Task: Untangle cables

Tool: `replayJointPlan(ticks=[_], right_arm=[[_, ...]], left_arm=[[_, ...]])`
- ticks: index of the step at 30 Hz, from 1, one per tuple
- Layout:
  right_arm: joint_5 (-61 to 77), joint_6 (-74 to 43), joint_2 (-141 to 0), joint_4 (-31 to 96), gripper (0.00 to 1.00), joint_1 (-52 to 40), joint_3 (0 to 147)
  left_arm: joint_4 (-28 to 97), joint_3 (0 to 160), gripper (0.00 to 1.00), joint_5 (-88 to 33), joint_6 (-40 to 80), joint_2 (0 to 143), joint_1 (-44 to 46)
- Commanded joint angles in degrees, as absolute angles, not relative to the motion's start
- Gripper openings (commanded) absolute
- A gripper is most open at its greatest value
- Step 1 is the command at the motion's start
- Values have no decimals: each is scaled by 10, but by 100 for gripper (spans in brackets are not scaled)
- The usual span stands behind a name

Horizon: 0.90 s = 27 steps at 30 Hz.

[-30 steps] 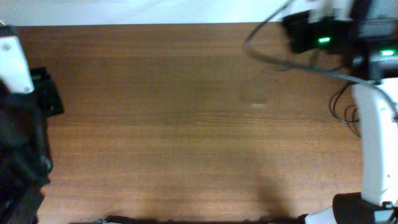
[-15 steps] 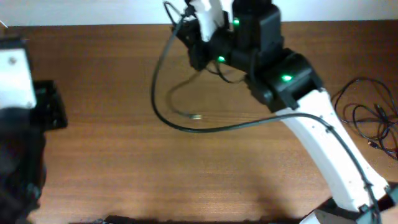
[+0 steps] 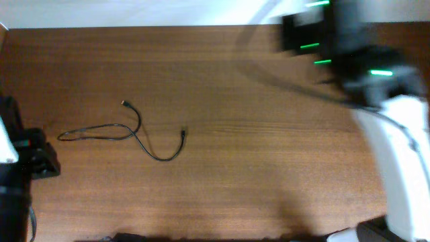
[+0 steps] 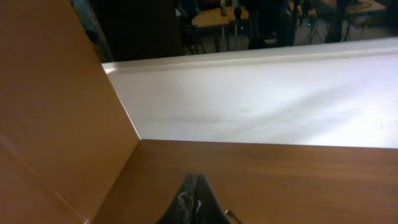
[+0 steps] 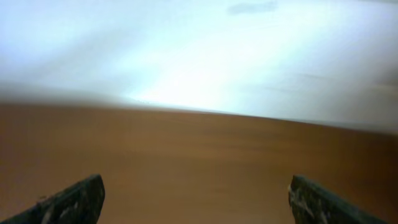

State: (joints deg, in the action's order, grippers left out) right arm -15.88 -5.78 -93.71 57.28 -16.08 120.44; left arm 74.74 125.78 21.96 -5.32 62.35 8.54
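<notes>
Though near left arm [image 3: 19,176], cable [image 3: 161,159] apart.

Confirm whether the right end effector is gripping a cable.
No, the right end effector stands wide open, with only table showing in the gap.

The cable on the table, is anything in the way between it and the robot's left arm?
Nothing visible is. From above, the cable lies by itself on the table, and only bare wood shows between it and the left arm at the table's left edge. The left gripper is shut.
</notes>
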Motion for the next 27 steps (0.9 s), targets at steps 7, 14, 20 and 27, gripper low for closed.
replayJointPlan(ticks=[7,14,20,27], right_arm=[[-234,-637,-1014,712,90,128,1071],[-244,-949,-1059,706,95,218,870],[-212,-1040,-1075,650,85,303,831],[-211,-992,-1193,557,76,316,831]], left_arm=[[756,1257,0,188,-57,657,83],[756,1257,1,188,-57,657,84],[767,1257,2,167,-57,657,84],[781,1257,3,167,-61,657,83]])
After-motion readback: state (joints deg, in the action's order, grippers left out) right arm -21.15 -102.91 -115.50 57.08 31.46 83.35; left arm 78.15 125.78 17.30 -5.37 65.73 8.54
